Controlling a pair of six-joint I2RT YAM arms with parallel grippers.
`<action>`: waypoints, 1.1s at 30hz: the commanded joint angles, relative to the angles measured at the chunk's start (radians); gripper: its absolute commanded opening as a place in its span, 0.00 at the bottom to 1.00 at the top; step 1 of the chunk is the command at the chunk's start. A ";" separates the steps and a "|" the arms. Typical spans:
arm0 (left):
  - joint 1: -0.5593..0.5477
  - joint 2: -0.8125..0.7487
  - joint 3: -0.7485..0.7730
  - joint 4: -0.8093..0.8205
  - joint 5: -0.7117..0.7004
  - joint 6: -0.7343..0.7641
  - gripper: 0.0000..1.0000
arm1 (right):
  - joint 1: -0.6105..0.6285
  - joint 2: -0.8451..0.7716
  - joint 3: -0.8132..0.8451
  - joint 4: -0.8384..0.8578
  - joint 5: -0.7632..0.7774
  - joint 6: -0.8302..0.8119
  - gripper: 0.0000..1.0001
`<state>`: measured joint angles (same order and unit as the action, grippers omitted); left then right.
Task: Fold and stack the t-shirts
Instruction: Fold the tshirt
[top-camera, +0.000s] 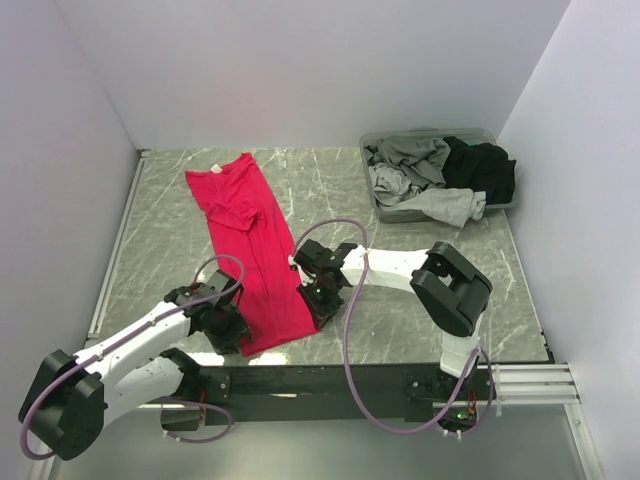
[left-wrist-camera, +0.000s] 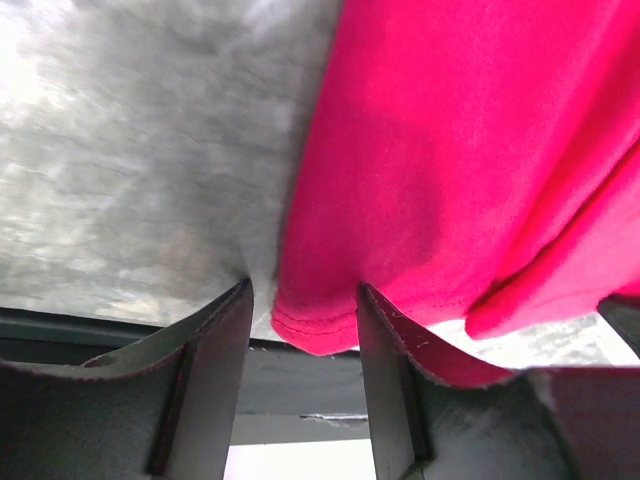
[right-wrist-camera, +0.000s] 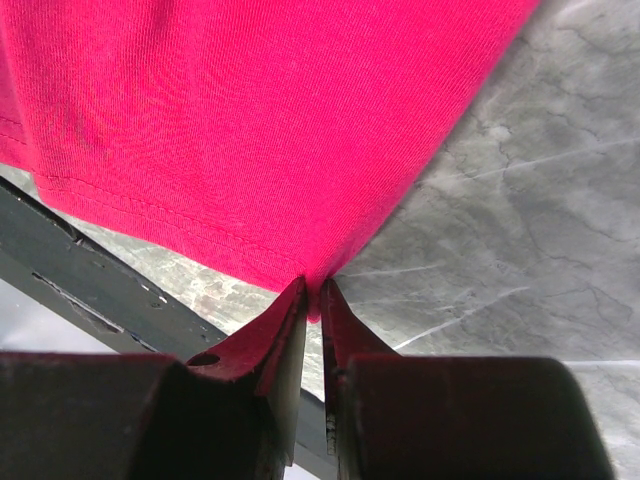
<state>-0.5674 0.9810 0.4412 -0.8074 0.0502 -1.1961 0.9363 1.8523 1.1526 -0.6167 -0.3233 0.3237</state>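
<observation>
1. Pinched shut in right gripper (right-wrist-camera: 312, 292): near hem corner of red t-shirt (right-wrist-camera: 230, 120), ready for lifting into a fold.
2. Spread around opposite hem corner: left gripper (left-wrist-camera: 300, 300), not yet closed.
3. Far beyond both: grey and black t-shirts (top-camera: 440, 170), heaped in tub (top-camera: 395, 213).

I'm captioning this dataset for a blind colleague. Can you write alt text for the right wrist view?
The right gripper has its fingers pinched shut on a hem corner of the pinkish-red t-shirt, which fills the upper left of the view. Grey marbled table shows at right, with its dark front edge at lower left.
</observation>
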 joint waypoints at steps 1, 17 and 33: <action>-0.014 0.004 -0.056 0.053 0.062 -0.025 0.51 | 0.009 0.021 -0.004 0.012 0.003 -0.005 0.17; -0.051 0.025 -0.056 -0.018 0.047 -0.086 0.37 | 0.009 0.027 0.002 0.003 0.003 -0.009 0.17; -0.111 -0.007 -0.010 -0.096 -0.036 -0.166 0.33 | 0.009 0.035 0.012 -0.003 0.000 -0.018 0.12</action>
<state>-0.6724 0.9657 0.4252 -0.8692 0.0700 -1.3556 0.9363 1.8549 1.1530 -0.6167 -0.3298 0.3214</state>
